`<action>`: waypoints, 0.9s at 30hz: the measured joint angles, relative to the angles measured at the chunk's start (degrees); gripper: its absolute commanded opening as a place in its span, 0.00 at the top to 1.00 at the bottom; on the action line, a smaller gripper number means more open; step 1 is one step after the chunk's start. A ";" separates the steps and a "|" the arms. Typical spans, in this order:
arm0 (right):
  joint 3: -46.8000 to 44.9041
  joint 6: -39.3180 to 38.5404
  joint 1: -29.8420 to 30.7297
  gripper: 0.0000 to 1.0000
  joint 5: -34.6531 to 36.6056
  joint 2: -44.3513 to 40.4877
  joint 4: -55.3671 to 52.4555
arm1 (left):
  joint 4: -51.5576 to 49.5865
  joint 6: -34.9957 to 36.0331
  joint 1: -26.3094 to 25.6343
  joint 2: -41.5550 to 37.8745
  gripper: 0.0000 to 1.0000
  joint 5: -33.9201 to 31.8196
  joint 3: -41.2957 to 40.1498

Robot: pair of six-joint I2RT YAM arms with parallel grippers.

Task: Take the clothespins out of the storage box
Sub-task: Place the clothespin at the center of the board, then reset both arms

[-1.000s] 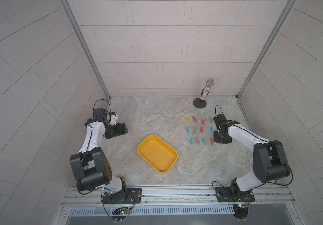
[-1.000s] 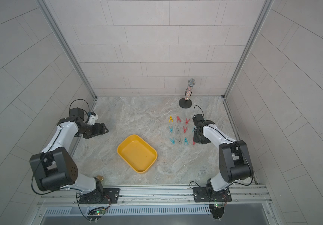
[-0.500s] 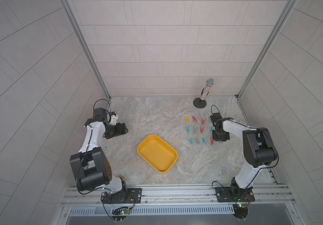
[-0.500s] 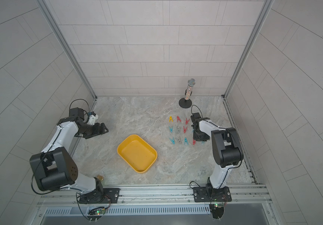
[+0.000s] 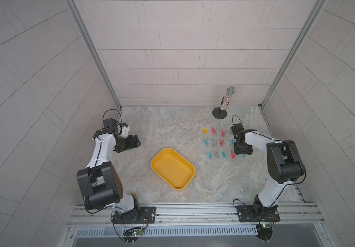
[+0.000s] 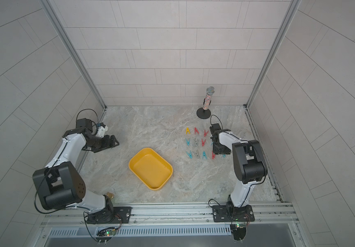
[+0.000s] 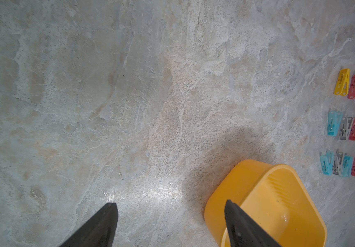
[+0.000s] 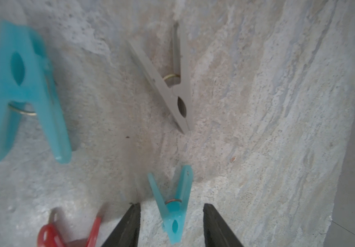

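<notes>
The yellow storage box [image 5: 172, 169] sits near the middle of the marble table [image 5: 172, 128] and holds nothing; both top views show its bare floor [image 6: 150, 169]. The clothespins [image 5: 221, 141] lie on the table at about two o'clock from the box, set out in three rows and well apart from it. A yellow peg [image 5: 205, 130] starts the far row at its nine o'clock end, with red ones beside it. Teal, grey and red pegs fill the two nearer rows.

The right gripper [image 5: 242, 150] hangs low over the three o'clock end of these rows. In the right wrist view its jaws [image 8: 171, 205] are spread. A small teal peg [image 8: 173, 222] lies on the table between them, with a gap on each side. A grey peg [image 8: 172, 89], a bigger-looking teal peg [image 8: 26, 92] and a blurred red peg [image 8: 50, 235] lie close by.

The left gripper [image 5: 134, 142] hovers at about ten o'clock from the box, clear of it. Its jaws [image 7: 170, 204] are spread wide and hold nothing.

A glittery microphone [image 5: 225, 100] stands on a black round base at one o'clock, near the back wall.
</notes>
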 measured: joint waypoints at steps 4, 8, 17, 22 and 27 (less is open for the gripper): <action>-1.14 0.15 0.87 0.33 -1.22 -6.51 -0.11 | 0.00 0.00 0.00 0.00 0.13 -0.04 0.00; -5.66 0.13 1.68 0.20 -4.98 -18.32 5.07 | 0.00 0.57 -0.66 0.00 0.07 -1.05 0.00; -20.41 0.90 1.84 0.00 -11.52 -42.69 24.52 | 7.08 4.20 -9.70 1.11 0.00 -13.16 -0.57; -23.15 -0.31 1.84 0.00 -9.42 -44.02 32.46 | 18.03 4.00 -10.40 2.36 0.00 -16.72 -6.19; -25.29 -2.12 1.84 0.00 -8.59 -42.64 36.92 | 36.83 1.60 -10.47 -3.13 0.00 -15.61 -21.77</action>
